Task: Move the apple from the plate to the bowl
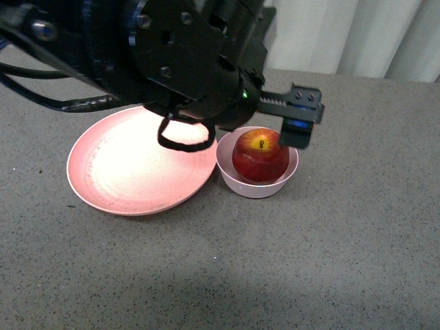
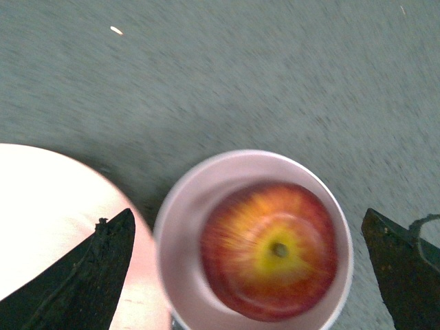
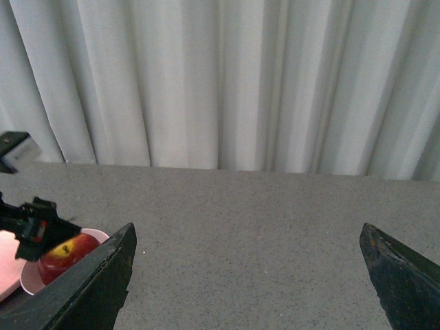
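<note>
The dark-red apple (image 1: 260, 155) sits stem up inside the small pale-pink bowl (image 1: 256, 187), which touches the wide salmon-pink plate (image 1: 130, 172). The plate holds nothing. My left gripper (image 1: 265, 125) hovers just above the bowl, open and empty. In the left wrist view its jaws (image 2: 247, 214) stand wide apart either side of the bowl (image 2: 180, 230) and the apple (image 2: 271, 251), and the plate (image 2: 41, 206) is beside them. My right gripper (image 3: 247, 227) is open and empty over bare table, well away from the apple (image 3: 60, 265) and bowl (image 3: 29, 280).
The grey speckled tabletop (image 1: 344, 240) stretches to the right of and in front of the dishes. A white curtain (image 1: 357, 34) hangs behind the table's far edge. A black cable loop (image 1: 182, 141) from the left arm dangles over the plate.
</note>
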Controlling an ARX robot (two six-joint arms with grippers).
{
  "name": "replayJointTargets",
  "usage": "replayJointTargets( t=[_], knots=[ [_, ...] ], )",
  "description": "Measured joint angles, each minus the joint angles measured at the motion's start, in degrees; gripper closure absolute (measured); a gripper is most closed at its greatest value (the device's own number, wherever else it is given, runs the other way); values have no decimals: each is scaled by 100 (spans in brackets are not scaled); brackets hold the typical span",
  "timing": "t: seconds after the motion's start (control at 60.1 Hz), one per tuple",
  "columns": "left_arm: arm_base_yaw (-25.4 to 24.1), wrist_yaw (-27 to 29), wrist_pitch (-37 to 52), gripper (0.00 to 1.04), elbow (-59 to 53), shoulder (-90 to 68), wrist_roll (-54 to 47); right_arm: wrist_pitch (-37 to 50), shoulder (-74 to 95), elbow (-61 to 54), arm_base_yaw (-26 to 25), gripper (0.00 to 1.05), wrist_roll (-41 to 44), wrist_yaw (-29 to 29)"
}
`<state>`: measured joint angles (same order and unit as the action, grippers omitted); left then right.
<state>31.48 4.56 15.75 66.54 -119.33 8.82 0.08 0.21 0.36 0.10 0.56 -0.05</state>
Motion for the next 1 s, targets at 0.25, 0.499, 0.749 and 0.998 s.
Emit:
replayJointTargets(
  t=[0.25, 0.499, 0.749, 0.998],
  knots=[
    [-828, 1021, 957, 7, -1399, 861, 195, 0, 0, 0, 0, 9, 0, 0],
    [-1012, 1349, 1462, 7, -2653, 2035, 350, 0, 0, 0, 0, 9, 0, -2],
    [-911, 2282, 1593, 7, -3609, 3383, 566, 0, 0, 0, 0, 9, 0, -2],
    [-999, 1781, 3027, 18, -4218, 3386, 125, 0, 0, 0, 0, 9, 0, -2]
  ],
)
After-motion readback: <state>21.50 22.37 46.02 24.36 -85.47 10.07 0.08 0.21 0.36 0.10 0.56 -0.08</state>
